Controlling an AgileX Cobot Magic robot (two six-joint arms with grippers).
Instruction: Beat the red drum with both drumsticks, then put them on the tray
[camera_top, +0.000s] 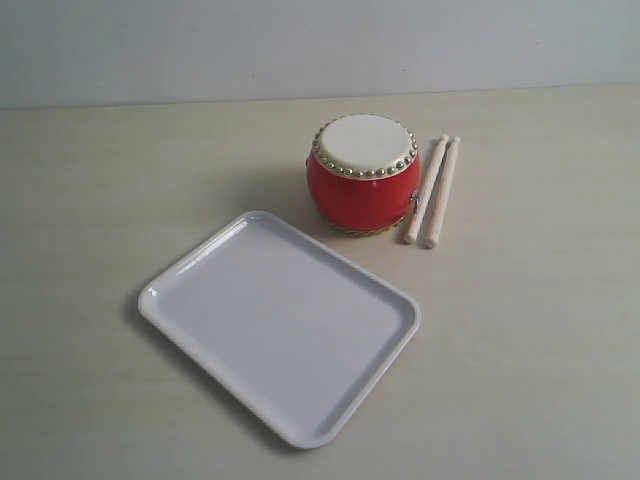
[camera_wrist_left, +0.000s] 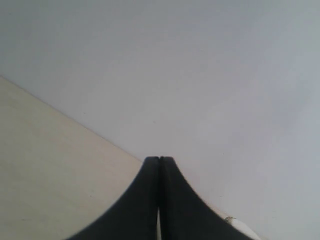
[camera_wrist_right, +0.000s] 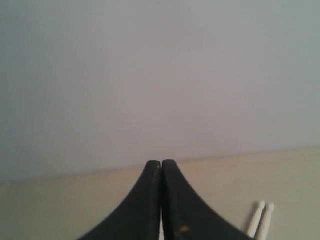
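Observation:
The red drum (camera_top: 363, 176) stands upright on the table, cream skin up, ringed with gold studs. Two pale wooden drumsticks (camera_top: 433, 192) lie side by side just right of it, with a narrow gap between them. The white tray (camera_top: 190, 272) lies in front and to the left, with nothing on it. Neither arm shows in the exterior view. My left gripper (camera_wrist_left: 159, 159) is shut with nothing between its black fingers; a bit of the drum's studded rim (camera_wrist_left: 239, 226) peeks past it. My right gripper (camera_wrist_right: 161, 162) is shut and holds nothing, and the drumstick tips (camera_wrist_right: 261, 215) show beyond it.
The pale wooden table (camera_top: 540, 340) stretches around everything, ending at a plain light wall (camera_top: 300, 40) behind the drum.

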